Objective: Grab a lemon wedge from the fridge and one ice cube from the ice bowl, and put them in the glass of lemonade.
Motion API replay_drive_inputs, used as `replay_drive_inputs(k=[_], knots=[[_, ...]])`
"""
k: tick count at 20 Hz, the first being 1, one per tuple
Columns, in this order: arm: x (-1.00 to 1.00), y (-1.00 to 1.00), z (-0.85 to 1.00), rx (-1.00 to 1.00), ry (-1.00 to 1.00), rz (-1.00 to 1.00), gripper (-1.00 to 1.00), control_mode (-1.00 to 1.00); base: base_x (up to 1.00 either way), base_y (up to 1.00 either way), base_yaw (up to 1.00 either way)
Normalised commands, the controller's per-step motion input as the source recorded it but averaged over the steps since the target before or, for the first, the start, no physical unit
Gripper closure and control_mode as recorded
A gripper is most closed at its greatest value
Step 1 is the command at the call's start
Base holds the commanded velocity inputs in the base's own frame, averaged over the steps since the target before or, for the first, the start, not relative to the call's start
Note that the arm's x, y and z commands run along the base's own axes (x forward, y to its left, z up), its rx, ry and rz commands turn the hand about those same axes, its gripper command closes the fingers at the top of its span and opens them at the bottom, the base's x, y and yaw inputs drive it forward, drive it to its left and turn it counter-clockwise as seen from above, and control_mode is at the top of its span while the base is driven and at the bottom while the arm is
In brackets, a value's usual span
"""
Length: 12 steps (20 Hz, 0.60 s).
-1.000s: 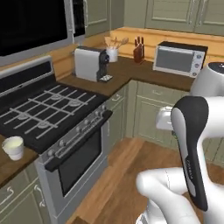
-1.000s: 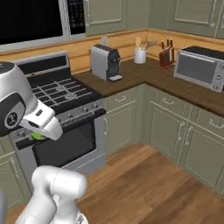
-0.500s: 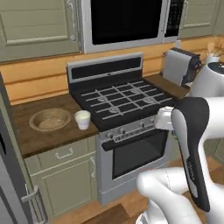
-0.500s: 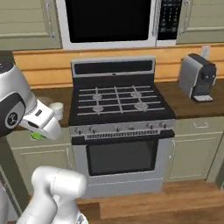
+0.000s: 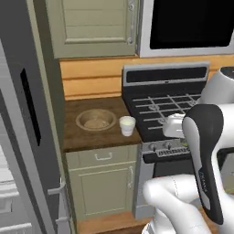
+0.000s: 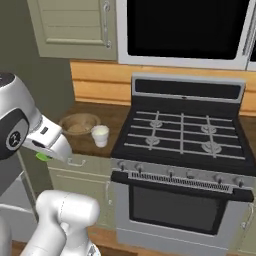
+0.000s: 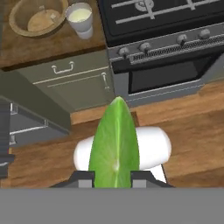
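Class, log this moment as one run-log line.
end effector: shut on lemon wedge | glass of lemonade: on counter beside ice bowl

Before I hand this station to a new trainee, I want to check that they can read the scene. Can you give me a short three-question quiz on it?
1. True or false: the end effector is shut on a green lemon wedge.
2. What stands right beside the ice bowl on the wooden counter? A) a toaster B) the glass of lemonade C) a kettle
3. Fill in: the counter with the bowl lies between the fridge and the ____.

Key:
1. True; the wedge sits between the two fingertips in the hand view.
2. B
3. stove
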Motion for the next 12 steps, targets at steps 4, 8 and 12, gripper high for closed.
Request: replay_drive_inputs(k=[4,8,12], knots=[[0.0,0.0,0.0,0.0,0.0,0.0,1.0,1.0,1.0,-0.41,0.39],[0.0,0.0,0.0,0.0,0.0,0.0,1.0,1.0,0.72,-0.5,0.41],[0.0,0.0,0.0,0.0,0.0,0.0,1.0,1.0,0.18,-0.14,0.14]])
